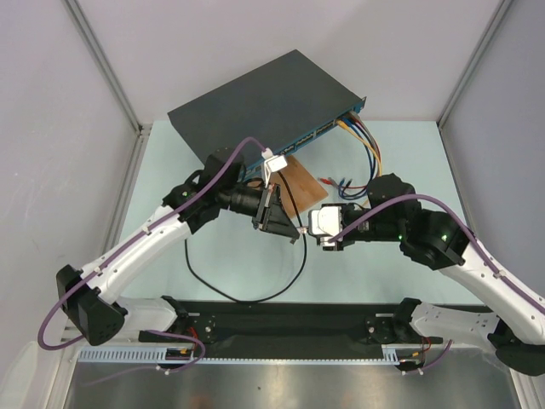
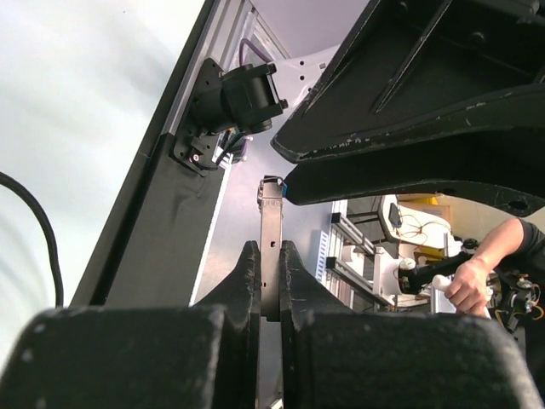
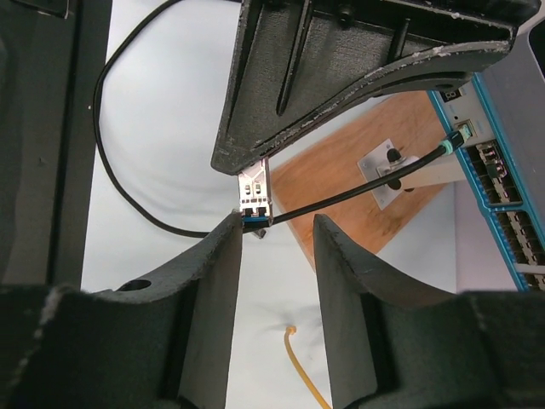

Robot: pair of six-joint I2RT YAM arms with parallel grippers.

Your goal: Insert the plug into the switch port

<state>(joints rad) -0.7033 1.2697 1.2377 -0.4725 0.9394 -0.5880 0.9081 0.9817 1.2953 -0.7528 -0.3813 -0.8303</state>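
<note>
Silver plug (image 3: 255, 192) sits at one edge of right pincer's (image 3: 277, 226) gap.

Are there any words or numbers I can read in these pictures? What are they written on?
No text can be read anywhere.
On the switch, any marks by the ports on the blue front are too small and blurred to read.
On the plug, the metal body shows no label I can read.
</note>
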